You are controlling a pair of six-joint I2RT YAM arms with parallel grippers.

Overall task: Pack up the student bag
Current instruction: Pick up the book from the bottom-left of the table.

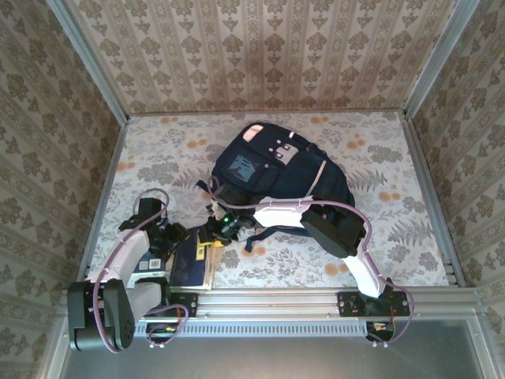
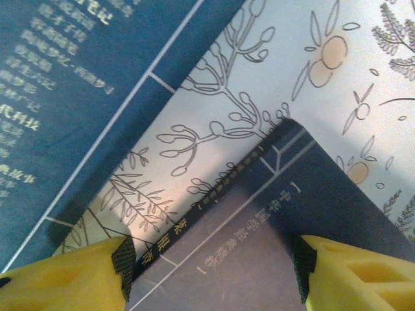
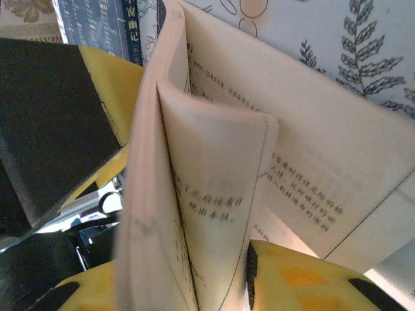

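Big student bag point(image 1: 276, 170) sits mid table point(image 1: 394, 158), far side. L gripper point(image 2: 211, 259) is open over a dark blue book point(image 2: 279, 214), near left. R gripper point(image 3: 188, 278) pinches pages of that same book point(image 3: 214, 181)

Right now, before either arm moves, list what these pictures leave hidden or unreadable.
Top view: the near edge of the large navy-blue fabric backpack, hidden under the right arm.
Right wrist view: whether the right claw pinches the open cream-paged book; blurred pages block the contact.
Left wrist view: the rest of the same dark blue book, cut off by the bottom edge beneath the left claw.
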